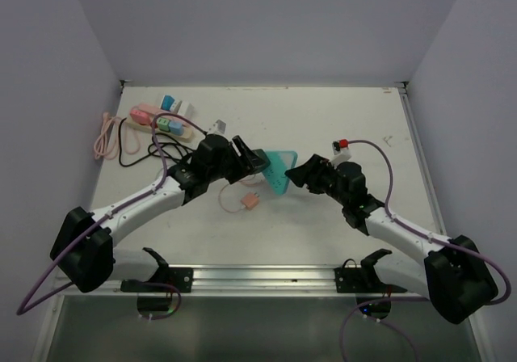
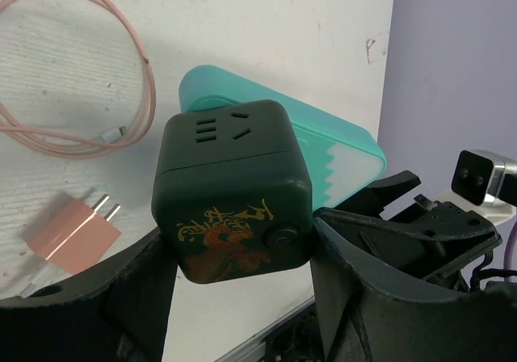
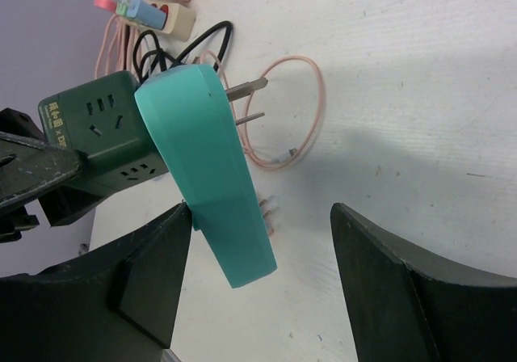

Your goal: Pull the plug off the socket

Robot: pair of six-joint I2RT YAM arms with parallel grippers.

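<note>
My left gripper (image 1: 250, 158) (image 2: 240, 241) is shut on the socket (image 2: 230, 184) (image 3: 97, 136), a dark green cube with a gold and red mark on one face. It holds the cube above the table. The plug (image 1: 279, 170) (image 2: 331, 148) (image 3: 210, 160) is a teal wedge-shaped block up in the air right beside the cube. Its two metal prongs (image 3: 246, 87) are bare and outside the socket. My right gripper (image 1: 295, 172) (image 3: 260, 216) is open. The plug's narrow end rests against its left finger (image 3: 153, 257), and the right finger stands well away from it.
A small pink charger (image 1: 250, 202) (image 2: 73, 237) with a thin pink cable lies on the table below the grippers. At the back left are a pink power strip (image 1: 157, 119) with plugs, a black cable (image 1: 141, 148) and a coiled pink cable (image 1: 105, 136).
</note>
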